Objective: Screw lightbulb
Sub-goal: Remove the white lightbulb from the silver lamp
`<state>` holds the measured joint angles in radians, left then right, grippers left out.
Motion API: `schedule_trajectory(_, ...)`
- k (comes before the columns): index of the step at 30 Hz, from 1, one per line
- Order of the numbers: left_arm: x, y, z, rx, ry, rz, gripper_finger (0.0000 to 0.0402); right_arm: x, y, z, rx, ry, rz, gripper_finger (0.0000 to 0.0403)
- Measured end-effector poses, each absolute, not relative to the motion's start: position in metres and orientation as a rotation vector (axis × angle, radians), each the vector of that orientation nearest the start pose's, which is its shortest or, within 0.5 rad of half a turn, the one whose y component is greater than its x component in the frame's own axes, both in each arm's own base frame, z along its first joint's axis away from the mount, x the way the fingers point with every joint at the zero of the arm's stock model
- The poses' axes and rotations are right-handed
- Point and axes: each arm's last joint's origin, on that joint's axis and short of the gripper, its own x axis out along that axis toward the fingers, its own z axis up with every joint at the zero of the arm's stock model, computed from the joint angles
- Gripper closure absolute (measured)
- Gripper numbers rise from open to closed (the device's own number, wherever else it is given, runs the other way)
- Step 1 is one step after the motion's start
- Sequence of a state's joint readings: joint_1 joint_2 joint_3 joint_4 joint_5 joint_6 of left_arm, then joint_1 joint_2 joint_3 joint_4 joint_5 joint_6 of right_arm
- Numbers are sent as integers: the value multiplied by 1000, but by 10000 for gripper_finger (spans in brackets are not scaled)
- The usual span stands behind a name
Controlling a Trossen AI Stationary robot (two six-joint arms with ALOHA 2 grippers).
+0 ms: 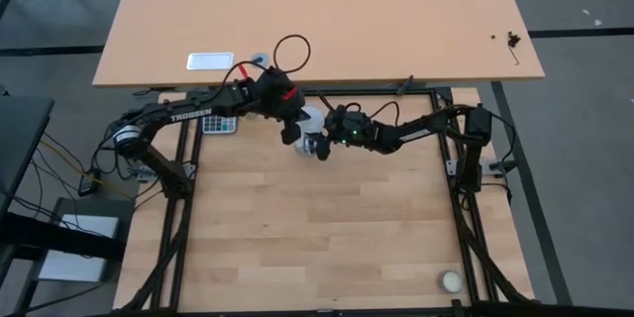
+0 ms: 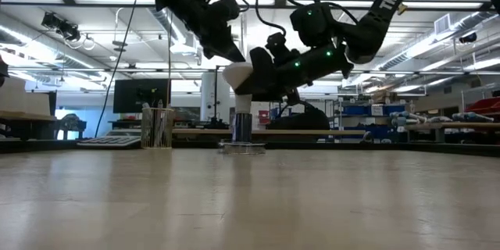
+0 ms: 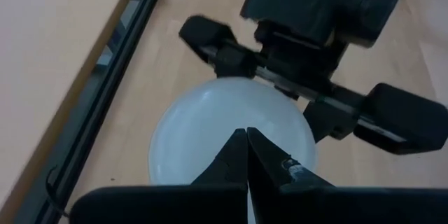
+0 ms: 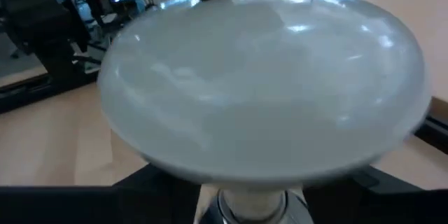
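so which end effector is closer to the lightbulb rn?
Right, narrowly. The right end effector straddles the lightbulb at its neck, fingers either side. The left end effector, shut, hovers just above the globe's top.

Two dark jointed arms, white TROSSEN lettering, looping black cables, green lights

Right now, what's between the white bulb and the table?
In the low view, the lightbulb stands upright with its grey screw base in a silver socket on the table; nothing else lies between.
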<state>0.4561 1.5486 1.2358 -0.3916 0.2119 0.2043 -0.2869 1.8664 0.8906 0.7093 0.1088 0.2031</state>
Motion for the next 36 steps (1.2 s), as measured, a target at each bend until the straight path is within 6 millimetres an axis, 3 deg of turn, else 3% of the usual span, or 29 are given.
schedule_trajectory(24, 274, 128, 346, 80, 471, 222, 401, 361, -111, 174, 244, 165, -417, 211)
schedule_trajectory(28, 261, 121, 333, 63, 401, 217, 401, 359, -110, 176, 241, 174, -418, 211)
schedule_trajectory(36, 229, 83, 278, -11, 187, 157, 401, 356, -110, 183, 254, 178, -421, 211)
